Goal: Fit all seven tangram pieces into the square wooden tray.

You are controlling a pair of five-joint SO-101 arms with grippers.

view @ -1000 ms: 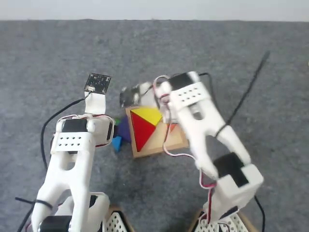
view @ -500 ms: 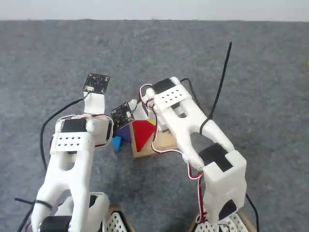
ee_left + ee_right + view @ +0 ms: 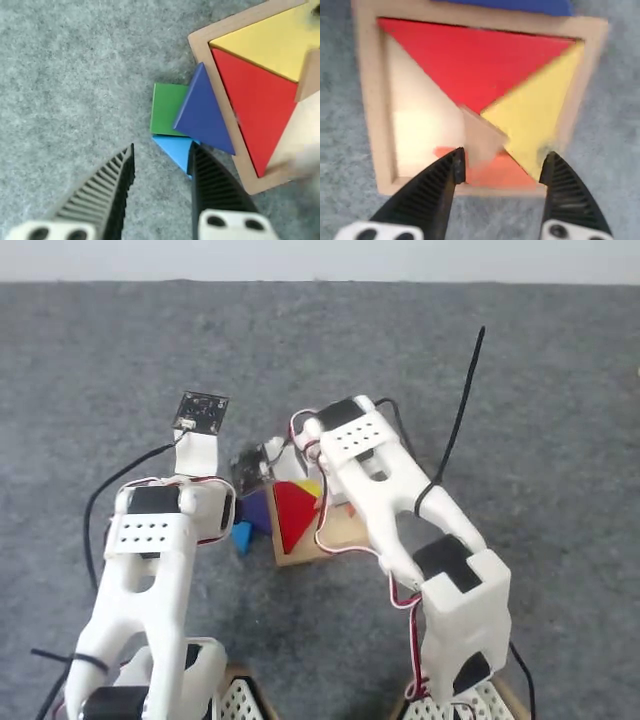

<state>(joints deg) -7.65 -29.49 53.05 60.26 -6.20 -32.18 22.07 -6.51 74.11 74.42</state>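
Observation:
The square wooden tray (image 3: 200, 45) holds a large red triangle (image 3: 260, 105) and a large yellow triangle (image 3: 270, 42). In the right wrist view an orange piece (image 3: 495, 172) lies at the tray's (image 3: 367, 105) edge beside bare wood, below the red triangle (image 3: 475, 65) and yellow triangle (image 3: 535, 117). A dark blue triangle (image 3: 202, 115) leans on the tray's outer rim, with a green square (image 3: 165, 107) and a light blue piece (image 3: 172, 150) beside it on the carpet. My left gripper (image 3: 161, 150) is open just over the light blue piece. My right gripper (image 3: 503, 155) hangs open above the tray, holding nothing.
Grey carpet (image 3: 520, 390) covers the whole table, with free room on all sides of the tray (image 3: 340, 535) but the left. The right arm (image 3: 370, 445) leans over the tray, and the left arm (image 3: 150, 530) stands close beside it. A black cable (image 3: 460, 410) rises behind the right arm.
The right arm has swung left and forward over the tray, covering most of the yellow triangle in the high view. The left arm and the pieces have not moved.

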